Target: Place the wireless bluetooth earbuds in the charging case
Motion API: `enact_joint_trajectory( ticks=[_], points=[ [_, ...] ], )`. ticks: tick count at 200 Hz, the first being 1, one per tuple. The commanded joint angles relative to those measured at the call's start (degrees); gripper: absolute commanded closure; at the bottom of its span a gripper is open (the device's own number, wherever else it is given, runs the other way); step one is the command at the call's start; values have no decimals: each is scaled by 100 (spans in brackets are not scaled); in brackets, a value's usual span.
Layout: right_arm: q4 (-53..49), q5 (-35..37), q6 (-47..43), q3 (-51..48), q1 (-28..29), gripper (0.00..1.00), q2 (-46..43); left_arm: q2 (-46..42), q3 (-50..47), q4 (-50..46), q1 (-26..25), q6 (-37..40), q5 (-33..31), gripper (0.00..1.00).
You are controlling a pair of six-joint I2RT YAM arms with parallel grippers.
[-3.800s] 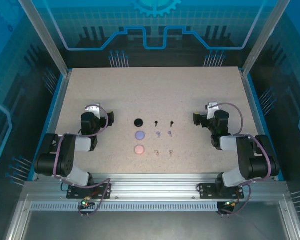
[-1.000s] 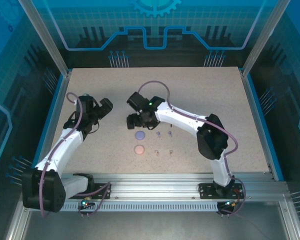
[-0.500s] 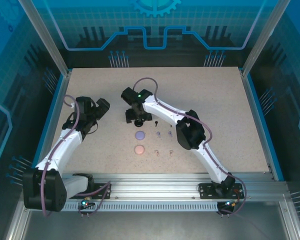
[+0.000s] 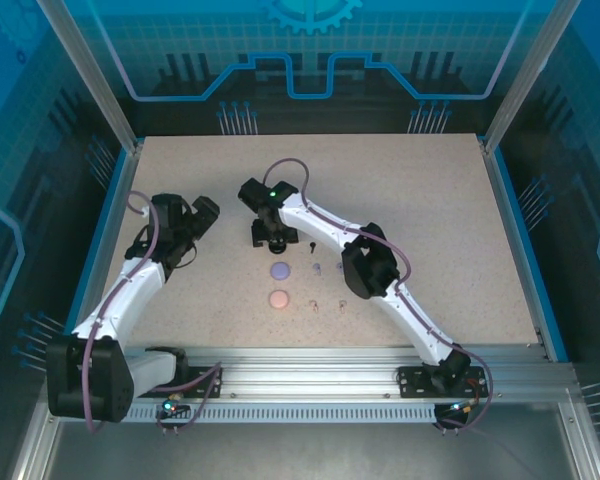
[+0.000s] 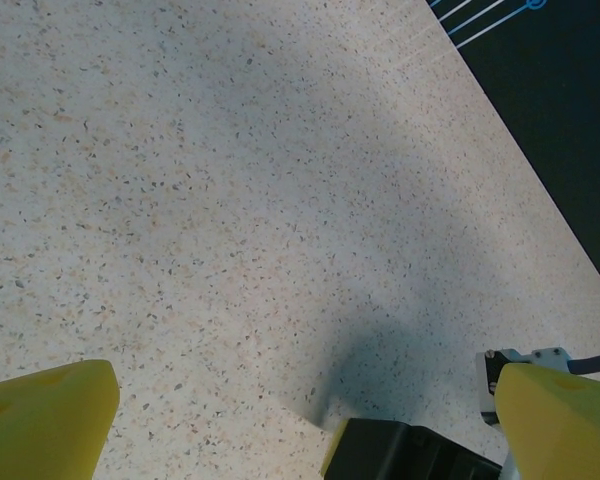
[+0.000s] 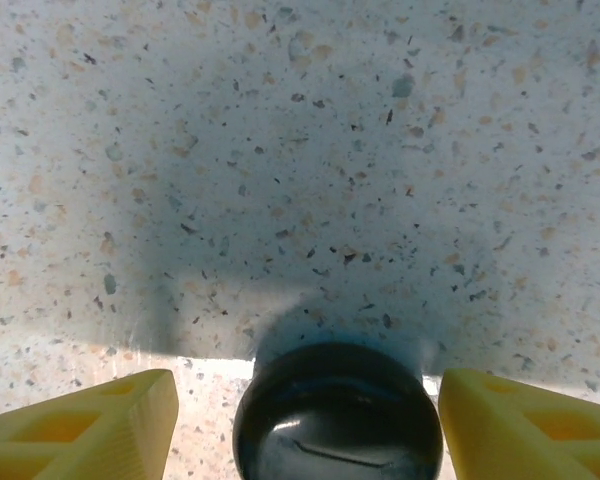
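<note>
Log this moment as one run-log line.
right gripper: open, straddling black case, gaps both sides | left gripper: open over table | earbuds: loose on table

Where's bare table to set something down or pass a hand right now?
Free: the far strip of table along the back edge; the right side, between the earbuds and the right edge; the near strip in front of the pink case. Crowded: centre, where right gripper straddles the black case, with lavender case and earbuds beside.
</note>
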Motion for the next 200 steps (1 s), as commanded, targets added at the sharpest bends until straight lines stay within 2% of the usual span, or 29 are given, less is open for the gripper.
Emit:
enact_joint_trajectory(
  ticks=[1, 53, 120, 171, 200],
  points=[
    [-274, 94, 157, 198, 63, 31, 193, 74, -112, 142, 71, -118, 149, 1],
    [-266, 141, 140, 206, 83, 38, 299, 111, -130, 206, 72, -116, 171, 1],
    [-204, 98, 11, 215, 112, 57, 323, 109, -135, 259, 71, -33, 228, 1],
    [36, -73, -32, 192, -159, 60, -228, 171, -166, 549, 72, -173, 837, 1],
    [246, -257, 47, 123, -444, 60, -612, 186, -579, 1661, 63, -77, 1679, 1]
  ],
)
